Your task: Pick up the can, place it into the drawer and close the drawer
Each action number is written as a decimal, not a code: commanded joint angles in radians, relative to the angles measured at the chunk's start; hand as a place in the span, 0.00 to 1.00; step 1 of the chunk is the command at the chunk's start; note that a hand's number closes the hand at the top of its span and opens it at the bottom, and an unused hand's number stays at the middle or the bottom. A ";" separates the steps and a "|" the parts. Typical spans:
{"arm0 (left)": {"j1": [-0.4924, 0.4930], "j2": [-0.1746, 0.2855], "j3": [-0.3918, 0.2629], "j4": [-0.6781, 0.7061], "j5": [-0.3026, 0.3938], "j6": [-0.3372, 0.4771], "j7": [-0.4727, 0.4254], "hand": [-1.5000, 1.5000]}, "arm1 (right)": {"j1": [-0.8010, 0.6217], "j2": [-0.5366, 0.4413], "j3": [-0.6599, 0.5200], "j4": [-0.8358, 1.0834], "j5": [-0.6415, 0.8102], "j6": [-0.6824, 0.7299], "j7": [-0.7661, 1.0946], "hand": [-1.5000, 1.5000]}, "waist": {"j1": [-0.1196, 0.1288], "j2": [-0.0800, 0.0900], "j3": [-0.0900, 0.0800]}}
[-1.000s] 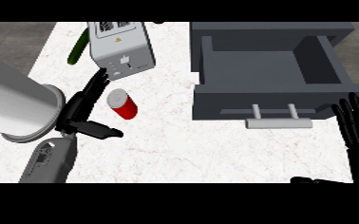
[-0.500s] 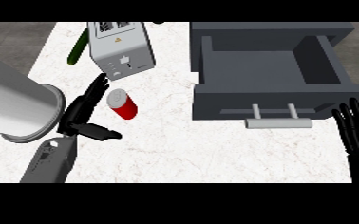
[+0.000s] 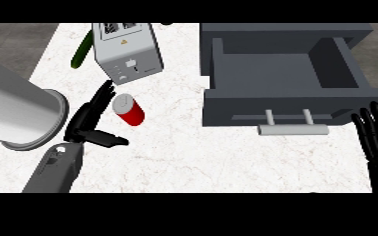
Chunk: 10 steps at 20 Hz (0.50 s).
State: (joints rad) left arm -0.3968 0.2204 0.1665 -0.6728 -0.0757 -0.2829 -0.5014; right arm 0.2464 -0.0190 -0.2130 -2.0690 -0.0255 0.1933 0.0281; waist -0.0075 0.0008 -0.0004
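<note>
A red can [image 3: 128,109] with a silver top stands upright on the white marble counter [image 3: 192,155], left of centre. My left hand [image 3: 87,120] is open just left of it, fingers stretched up alongside the can and thumb pointing right below it, not closed on it. The dark grey drawer [image 3: 284,97] stands pulled out at the right, its inside bare, with a light grey handle [image 3: 291,128] on its front. My right hand [image 3: 367,132] shows at the right edge, fingers straight and pointing up, beside the drawer's front corner.
A silver toaster [image 3: 127,50] stands behind the can. A green cucumber [image 3: 81,52] lies to its left. A large metal pot [image 3: 26,112] sits at the left edge, close to my left forearm.
My right hand has moved a little along the right edge. The left hand and the can have hardly moved.
</note>
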 commanded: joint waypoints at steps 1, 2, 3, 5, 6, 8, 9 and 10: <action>-0.081 0.034 0.028 0.167 -0.007 -0.022 -0.083 0.00 | -0.001 0.018 0.040 0.011 0.044 -0.038 -0.020 0.00 | -0.004 0.002 0.000; -0.043 -0.023 0.001 0.088 -0.016 0.038 -0.053 0.00 | 0.041 0.006 -0.010 -0.032 -0.025 0.018 -0.013 0.00 | -0.002 0.000 0.000; -0.083 -0.009 0.011 0.177 -0.029 0.036 -0.109 0.00 | 0.004 0.018 0.044 -0.049 0.009 -0.029 0.045 0.00 | -0.004 0.001 0.000; -0.079 -0.006 0.016 0.158 -0.006 0.004 -0.072 0.00 | -0.001 -0.027 -0.027 -0.079 -0.060 0.014 0.105 0.00 | -0.002 0.000 0.000; -0.137 -0.011 0.022 0.278 -0.039 0.045 -0.157 0.00 | -0.055 -0.033 -0.033 -0.013 -0.060 0.010 0.069 0.00 | -0.007 0.003 -0.001; -0.102 0.019 0.015 0.209 -0.030 0.018 -0.124 0.00 | -0.012 -0.044 -0.074 -0.009 -0.088 0.040 0.033 0.00 | -0.002 0.001 0.000; -0.113 -0.037 0.006 0.192 -0.029 0.067 -0.099 0.00 | 0.014 -0.009 -0.041 0.021 -0.039 0.033 -0.026 0.00 | -0.002 0.000 0.000; -0.166 -0.004 0.027 0.291 -0.030 0.045 -0.117 0.00 | -0.020 -0.040 -0.068 -0.038 -0.087 0.030 0.060 0.00 | -0.006 0.002 0.000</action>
State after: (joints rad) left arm -0.4992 0.2170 0.1822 -0.4700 -0.1003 -0.2523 -0.6096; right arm 0.2399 -0.0409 -0.2506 -2.0859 -0.0742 0.2136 0.0558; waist -0.0103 0.0014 0.0000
